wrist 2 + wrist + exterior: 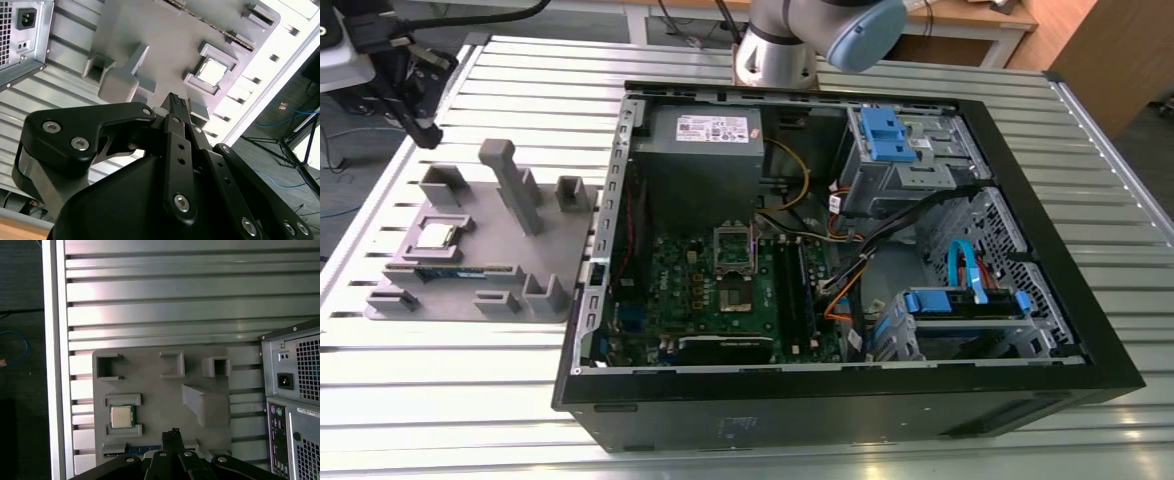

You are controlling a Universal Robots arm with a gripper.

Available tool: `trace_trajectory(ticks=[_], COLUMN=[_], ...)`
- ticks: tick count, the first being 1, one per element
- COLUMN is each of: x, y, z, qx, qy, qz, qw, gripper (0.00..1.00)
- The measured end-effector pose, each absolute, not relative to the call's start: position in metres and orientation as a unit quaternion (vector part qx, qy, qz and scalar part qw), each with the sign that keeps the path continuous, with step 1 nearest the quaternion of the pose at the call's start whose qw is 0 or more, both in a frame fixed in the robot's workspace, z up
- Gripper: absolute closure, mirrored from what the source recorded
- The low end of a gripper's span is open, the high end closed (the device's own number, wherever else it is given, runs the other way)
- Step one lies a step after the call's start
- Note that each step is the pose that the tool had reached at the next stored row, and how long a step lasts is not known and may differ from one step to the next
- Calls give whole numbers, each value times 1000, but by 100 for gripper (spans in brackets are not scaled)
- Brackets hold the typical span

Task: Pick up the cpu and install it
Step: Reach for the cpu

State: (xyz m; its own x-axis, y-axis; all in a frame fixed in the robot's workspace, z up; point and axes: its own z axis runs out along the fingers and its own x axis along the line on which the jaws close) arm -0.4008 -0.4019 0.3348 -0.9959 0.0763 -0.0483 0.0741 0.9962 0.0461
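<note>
None of the job looks done yet: the cpu [121, 416] lies untouched in its square pocket on the grey tray [150, 390]. My pincer [173, 431] hangs over that tray near the chip, narrow and holding nothing. I judge pickup and fitting into the computer case [854, 400] are both left.

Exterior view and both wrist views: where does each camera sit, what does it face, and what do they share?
Exterior view: off the arm, high, looking down on the open computer case and grey tray; the arm's base shows.
First wrist view: behind the claw, facing down on the tray.
Second wrist view: beside the claw, facing obliquely past its linkage.
All share the cpu in its tray pocket.
</note>
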Motion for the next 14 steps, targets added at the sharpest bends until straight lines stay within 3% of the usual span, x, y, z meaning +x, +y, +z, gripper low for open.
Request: trace_trajectory(ticks=[14], x=[-426], y=[-402], z=[320], qx=[38], qy=[999], qz=[22], qw=[25], gripper=[89])
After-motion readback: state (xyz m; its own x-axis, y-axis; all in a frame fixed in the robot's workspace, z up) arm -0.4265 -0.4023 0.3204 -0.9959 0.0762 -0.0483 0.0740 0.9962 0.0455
